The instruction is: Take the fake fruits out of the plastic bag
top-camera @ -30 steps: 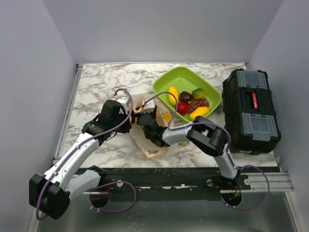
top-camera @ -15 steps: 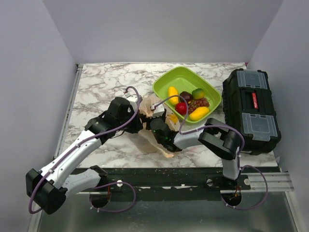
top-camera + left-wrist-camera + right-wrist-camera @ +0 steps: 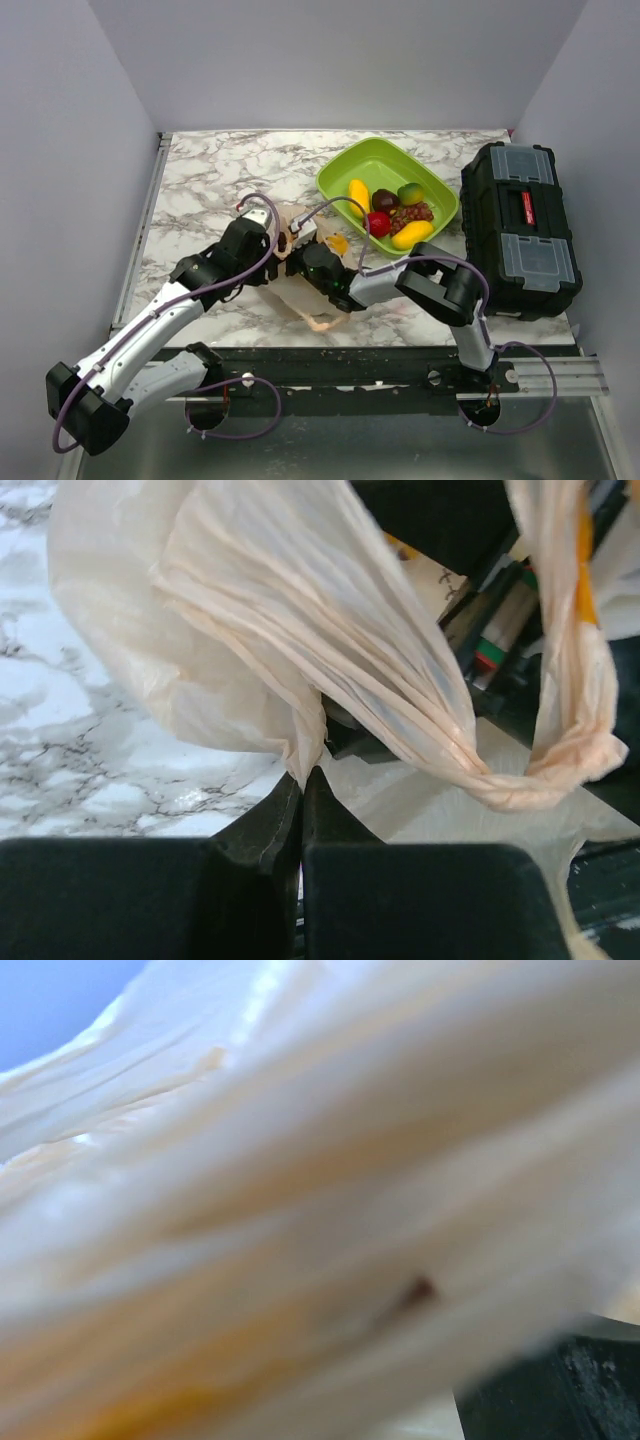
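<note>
**A:** So, why is the left tool [image 3: 302,778] pinching the plastic bag [image 3: 250,650] like that?

**B:** Its jaws are pressed together on a fold of the film and lift that side off the worktop [image 3: 200,180]. My guess is that it holds the mouth up and taut so the other arm can reach in.

**A:** And the right tool [image 3: 312,258]?

**B:** In the top view it comes in from about four o'clock and is pushed into the bag. Its own camera shows only blurred peach film, so I cannot tell whether its jaws stand apart or together.

**A:** Where are the fake fruits [image 3: 410,233]?

**B:** Most lie in the green tray [image 3: 380,160], at two o'clock from the bag, among them a red apple [image 3: 378,223] and a dark plum [image 3: 385,199]. One yellow-orange patch [image 3: 337,243] shows at the bag's one-o'clock edge, just beside the right tool. I judge it to be a fruit not yet out.

**A:** And the bag relative to the tools?

**B:** The left tool grips it at ten o'clock, and the right tool sits in its middle.
</note>
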### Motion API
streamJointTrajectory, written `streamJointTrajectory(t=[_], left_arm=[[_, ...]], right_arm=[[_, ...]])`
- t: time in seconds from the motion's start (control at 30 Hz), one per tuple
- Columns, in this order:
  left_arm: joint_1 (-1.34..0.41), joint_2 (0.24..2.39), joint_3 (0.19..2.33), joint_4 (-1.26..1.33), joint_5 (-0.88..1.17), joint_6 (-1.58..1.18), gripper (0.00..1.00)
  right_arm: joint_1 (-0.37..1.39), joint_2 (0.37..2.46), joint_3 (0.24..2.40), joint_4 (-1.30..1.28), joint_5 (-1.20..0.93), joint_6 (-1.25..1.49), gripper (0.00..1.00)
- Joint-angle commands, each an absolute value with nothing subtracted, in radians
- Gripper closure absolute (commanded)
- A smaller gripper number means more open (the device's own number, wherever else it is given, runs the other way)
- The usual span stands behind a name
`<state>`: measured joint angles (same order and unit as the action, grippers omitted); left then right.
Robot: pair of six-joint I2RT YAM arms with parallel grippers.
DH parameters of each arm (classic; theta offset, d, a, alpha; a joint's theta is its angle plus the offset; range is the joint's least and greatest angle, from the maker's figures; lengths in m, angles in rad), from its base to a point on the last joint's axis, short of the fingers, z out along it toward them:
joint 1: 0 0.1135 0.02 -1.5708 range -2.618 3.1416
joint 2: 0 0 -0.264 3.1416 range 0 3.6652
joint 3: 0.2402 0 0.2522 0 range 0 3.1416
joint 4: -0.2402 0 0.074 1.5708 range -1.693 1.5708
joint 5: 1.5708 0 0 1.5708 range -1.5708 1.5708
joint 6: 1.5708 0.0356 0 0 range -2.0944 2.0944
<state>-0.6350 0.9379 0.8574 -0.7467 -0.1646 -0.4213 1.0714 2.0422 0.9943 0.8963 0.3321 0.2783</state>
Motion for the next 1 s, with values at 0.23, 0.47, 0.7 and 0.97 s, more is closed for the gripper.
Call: streamJointTrajectory(t=[0.23, 0.47, 0.7, 0.97], left_arm=[[-0.612, 0.904, 0.773, -0.716, -0.230, -0.438, 1.00], [-0.612, 0.885, 0.763, -0.696, -0.228, -0.431, 1.00], [-0.611, 0.894, 0.764, -0.694, -0.228, -0.430, 1.00], [-0.611, 0.898, 0.798, -0.698, -0.226, -0.397, 1.00]], right_arm=[[1.071, 2.260, 1.279, 0.816, 0.427, 0.217, 0.00], [1.068, 2.379, 1.424, 0.751, 0.433, 0.242, 0.00], [1.060, 2.405, 1.478, 0.728, 0.518, 0.257, 0.03], [1.058, 2.245, 1.299, 0.829, 0.618, 0.153, 0.46]])
